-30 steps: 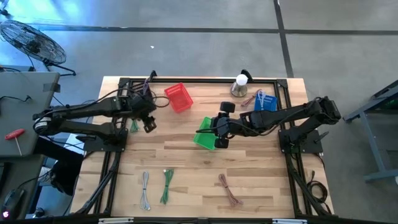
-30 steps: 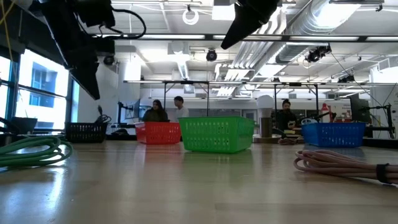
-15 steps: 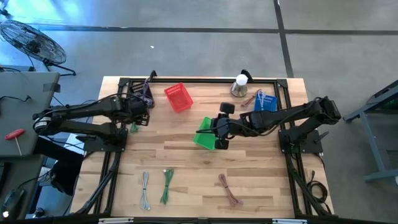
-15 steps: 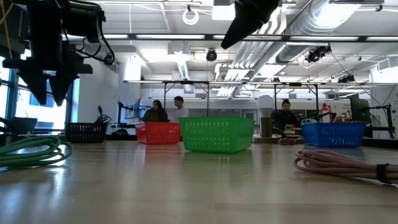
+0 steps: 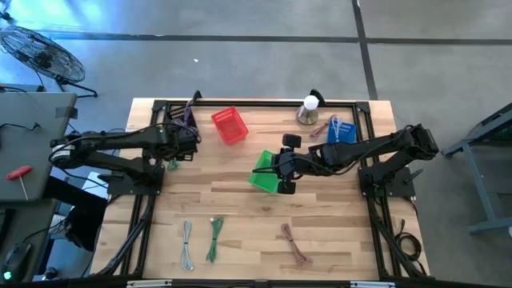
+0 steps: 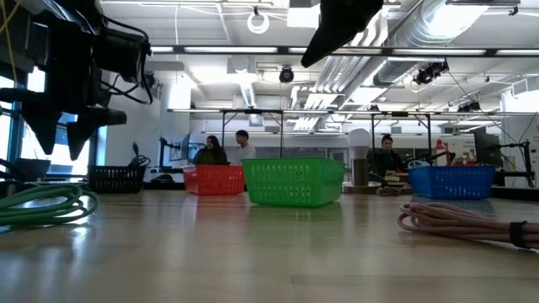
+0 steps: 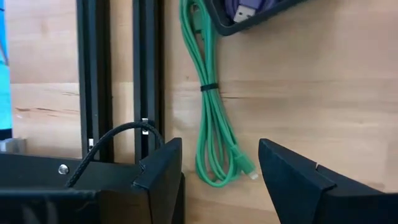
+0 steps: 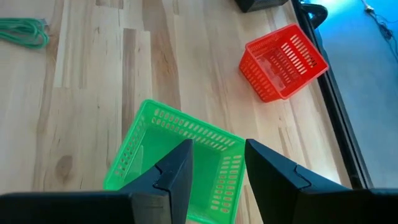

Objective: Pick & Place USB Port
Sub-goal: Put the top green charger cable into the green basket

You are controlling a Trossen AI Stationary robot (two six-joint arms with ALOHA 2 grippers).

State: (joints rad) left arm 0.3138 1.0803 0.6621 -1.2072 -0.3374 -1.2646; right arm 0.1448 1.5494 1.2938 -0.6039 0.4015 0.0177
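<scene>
A coiled green USB cable [image 7: 208, 87] lies flat on the wood beside the left black rail, also seen in the high view [image 5: 171, 163]. My left gripper [image 7: 217, 149] hangs open above the cable's plug end, pointing steeply down, one finger on each side and clear of it. Just beyond the coil stands a black basket [image 5: 181, 120] holding a purple cable. My right gripper [image 8: 217, 149] hovers open over the green basket [image 8: 186, 127] at mid-table [image 5: 260, 178], with nothing between its fingers.
A red basket [image 5: 230, 126] and a blue basket [image 5: 342, 132] stand at the far side, with a white-topped metal object [image 5: 309, 110] between them. Near the front edge lie a grey cable [image 5: 187, 244], a second green cable [image 5: 214, 238] and a pink cable [image 5: 294, 244]. People sit beyond the table.
My left gripper has rolled about its own axis, tipped to point more steeply down, and sunk toward the green cable by the left rail; both fingers now show side by side in the low view. The right arm has kept still.
</scene>
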